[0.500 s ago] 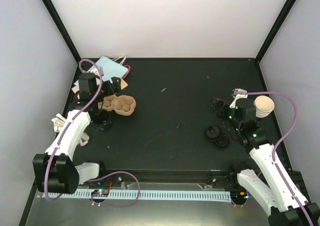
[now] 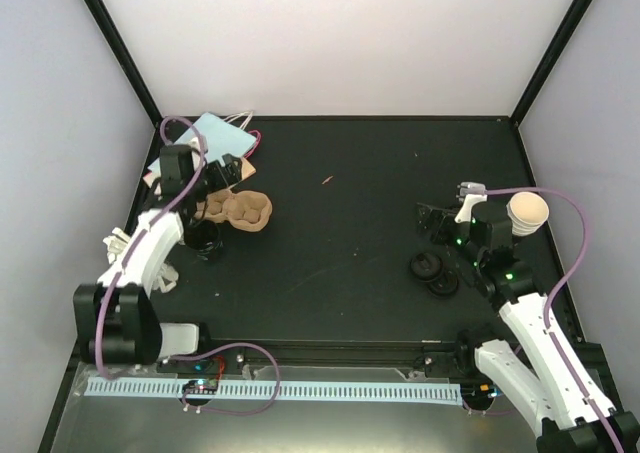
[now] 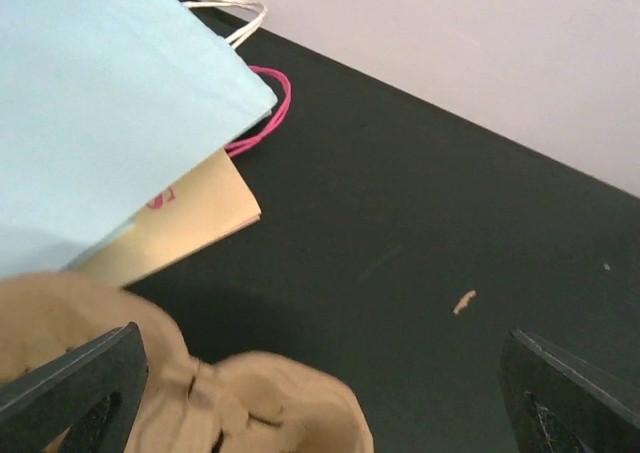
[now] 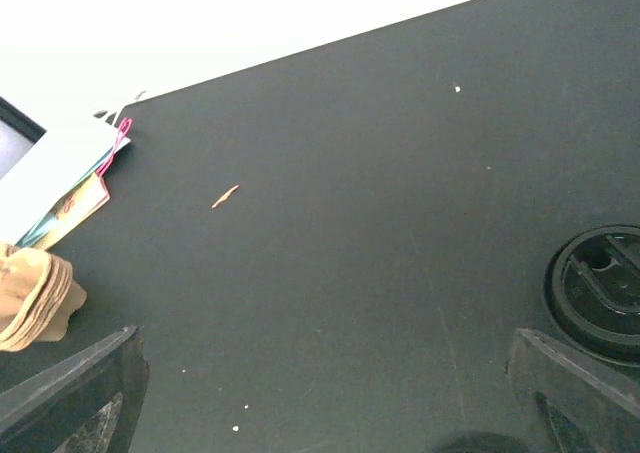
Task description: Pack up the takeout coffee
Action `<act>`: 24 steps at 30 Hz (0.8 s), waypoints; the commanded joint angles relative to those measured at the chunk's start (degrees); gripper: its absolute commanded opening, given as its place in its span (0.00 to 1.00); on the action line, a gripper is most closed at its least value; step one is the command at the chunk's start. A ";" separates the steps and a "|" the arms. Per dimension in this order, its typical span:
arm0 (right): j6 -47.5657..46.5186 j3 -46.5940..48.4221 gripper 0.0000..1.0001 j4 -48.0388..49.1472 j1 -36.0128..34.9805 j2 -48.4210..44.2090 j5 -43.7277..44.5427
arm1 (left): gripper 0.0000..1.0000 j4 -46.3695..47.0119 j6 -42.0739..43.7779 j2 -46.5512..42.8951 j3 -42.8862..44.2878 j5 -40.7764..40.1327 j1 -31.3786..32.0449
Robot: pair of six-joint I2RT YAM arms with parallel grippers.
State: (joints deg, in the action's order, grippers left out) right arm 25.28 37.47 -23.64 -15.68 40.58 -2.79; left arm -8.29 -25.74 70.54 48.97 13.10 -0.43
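Finds left gripper (image 2: 228,170) released, jaws wide, above pulp cup carrier (image 2: 240,211) beside light-blue paper bag (image 2: 215,133) at far left of worktop (image 2: 350,223). Finds right gripper (image 2: 436,220) likewise spread and empty, near two black lids (image 2: 427,265). Puts paper cup (image 2: 528,213) just right of it, well apart from carrier.

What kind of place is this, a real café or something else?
Probably a robot test booth, not a café: plain white wall panels in a black frame enclose a black table.

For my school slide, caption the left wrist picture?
Open left end effector above a brown cup carrier near paper bags.
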 commanded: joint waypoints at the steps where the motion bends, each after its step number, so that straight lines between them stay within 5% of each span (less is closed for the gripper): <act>1: -2.01 2.26 1.00 0.27 -0.07 1.29 -4.36 | 0.97 -10.57 7.36 11.61 14.04 -1.39 -0.52; 9: -1.65 3.61 1.00 0.74 -0.10 4.93 -8.84 | 0.93 -28.96 16.26 34.26 38.56 -27.01 5.70; 14: -1.57 3.68 1.00 0.62 -0.07 6.00 -8.94 | 0.86 -36.36 23.18 44.94 51.70 -33.80 6.84; 20: -0.84 3.87 1.00 1.63 -0.12 7.28 -8.47 | 0.87 -39.67 32.84 55.28 58.92 -45.84 10.55; 24: -0.25 4.19 1.00 2.51 -0.03 8.20 -8.76 | 0.84 -38.54 36.99 58.73 59.97 -46.74 10.66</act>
State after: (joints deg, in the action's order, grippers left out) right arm 24.38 39.59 -22.98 -15.68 48.23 -10.70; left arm -43.99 3.92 126.26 106.34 -27.70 9.54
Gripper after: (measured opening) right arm 0.999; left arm 0.849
